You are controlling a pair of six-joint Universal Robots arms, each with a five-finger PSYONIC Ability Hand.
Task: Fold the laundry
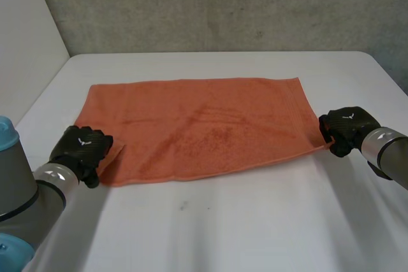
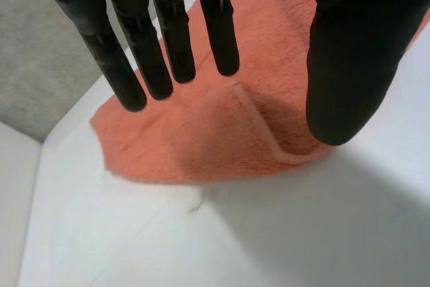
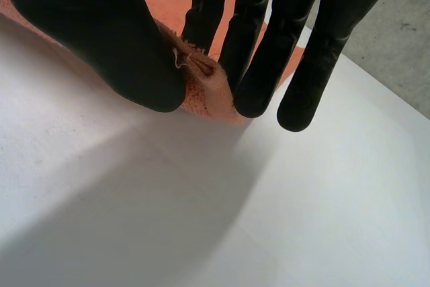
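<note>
The towel (image 1: 204, 125) lies mostly flat in 1 layer on the surface (image 1: 255, 227). Its long axis runs across the robot from left to right, and its short axis runs away from the robot. Both hands sit on the near long edge, 1 at each end: the left hand (image 1: 81, 148) at the near-left corner (image 2: 289, 156), the right hand (image 1: 344, 130) at the near-right corner (image 3: 201, 92). For each hand the bulk of the cloth lies ahead and inward, and the far long edge lies straight ahead across the short axis.

The right hand pinches its corner. In its wrist view the cloth is bunched between the thumb (image 3: 114, 45) and the fingers (image 3: 259, 72), raised a little off the surface. The left hand is spread wide and straight and closes on nothing. The near-left corner lies folded over inward beneath it, hem showing, in the gap between its 2 sides.

The likely next step is for the left hand to come down and close on that corner. Then both hands would probably carry the near edge away to the far edge, halving the towel across its short axis. That fold depends on the 2 hands holding the same edge, level with each other. Lifting on the right hand's hold alone would probably drag the cloth askew.
</note>
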